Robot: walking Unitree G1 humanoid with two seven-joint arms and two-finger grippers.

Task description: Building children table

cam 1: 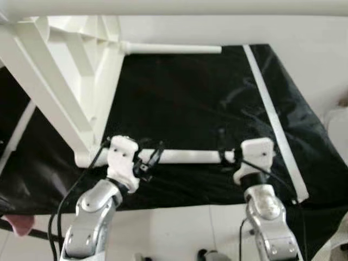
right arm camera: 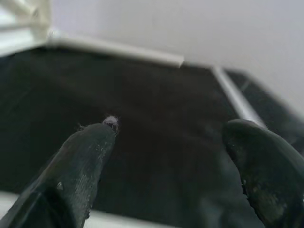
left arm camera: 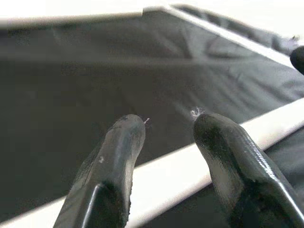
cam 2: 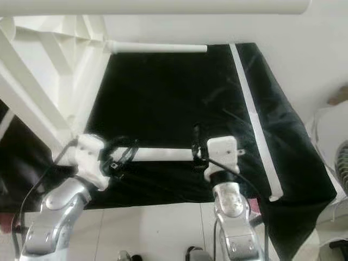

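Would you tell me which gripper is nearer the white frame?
Left. The left gripper is on the rod beside the frame; the right gripper is at the rod's far end.

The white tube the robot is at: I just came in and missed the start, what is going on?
Both grippers are at a white tube lying on a black sheet. The left gripper reaches over it near the white table frame, fingers open. The right gripper is open at its other end. Another tube and a long strip lie on the sheet.
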